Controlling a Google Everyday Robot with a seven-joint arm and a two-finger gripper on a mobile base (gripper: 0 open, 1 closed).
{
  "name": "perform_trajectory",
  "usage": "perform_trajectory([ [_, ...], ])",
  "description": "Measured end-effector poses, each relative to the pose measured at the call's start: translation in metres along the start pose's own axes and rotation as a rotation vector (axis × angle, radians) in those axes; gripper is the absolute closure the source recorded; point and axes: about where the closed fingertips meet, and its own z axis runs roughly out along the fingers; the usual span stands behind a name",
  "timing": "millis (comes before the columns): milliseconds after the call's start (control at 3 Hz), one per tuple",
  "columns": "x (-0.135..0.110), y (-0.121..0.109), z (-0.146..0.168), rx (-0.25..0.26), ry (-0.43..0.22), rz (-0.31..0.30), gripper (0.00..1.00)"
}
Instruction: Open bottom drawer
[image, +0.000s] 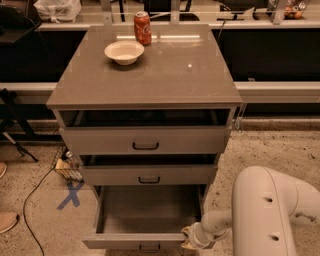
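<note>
The grey-taupe three-drawer cabinet (145, 85) stands in the middle of the camera view. The bottom drawer (145, 220) is pulled far out, its empty inside showing, and its small black handle (150, 248) sits at the picture's lower edge. My gripper (190, 238) is at the right end of that drawer's front panel, touching it, with the white arm (265, 210) coming in from the lower right. The top drawer (145, 140) and the middle drawer (149, 175) each stand slightly out.
A white bowl (124, 51) and a red soda can (142, 28) stand on the cabinet top. A wire basket (66, 167), a blue X floor mark (71, 195) and a black cable (30, 200) lie to the left. A shoe (6, 221) shows at the left edge.
</note>
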Motion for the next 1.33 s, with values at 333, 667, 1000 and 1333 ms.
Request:
perform_trajectory([
  [333, 0.000, 0.000, 0.000, 0.000, 0.000, 0.000, 0.62],
  [667, 0.000, 0.000, 0.000, 0.000, 0.000, 0.000, 0.39],
  [1000, 0.000, 0.000, 0.000, 0.000, 0.000, 0.000, 0.15],
  [1333, 0.014, -0.007, -0.030, 0.059, -0.002, 0.006, 0.00],
])
